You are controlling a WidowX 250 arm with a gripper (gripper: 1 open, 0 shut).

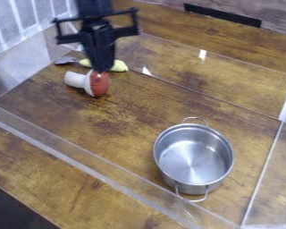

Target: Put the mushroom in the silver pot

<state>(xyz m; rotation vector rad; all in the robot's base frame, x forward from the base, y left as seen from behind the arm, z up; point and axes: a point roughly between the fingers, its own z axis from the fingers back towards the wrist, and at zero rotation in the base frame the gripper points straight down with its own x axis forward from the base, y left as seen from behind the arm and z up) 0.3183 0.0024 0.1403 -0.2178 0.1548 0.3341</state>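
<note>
The mushroom lies on its side on the wooden table, its white stem pointing left and its reddish cap to the right. My gripper hangs just above and behind it, black fingers pressed together and pointing down, with nothing between them. It looks lifted off the mushroom rather than touching it. The silver pot stands empty at the front right, well apart from both.
A metal utensil with a yellow-green handle lies right behind the gripper's fingers. Clear acrylic walls ring the wooden table. A white brick-patterned wall stands at the back left.
</note>
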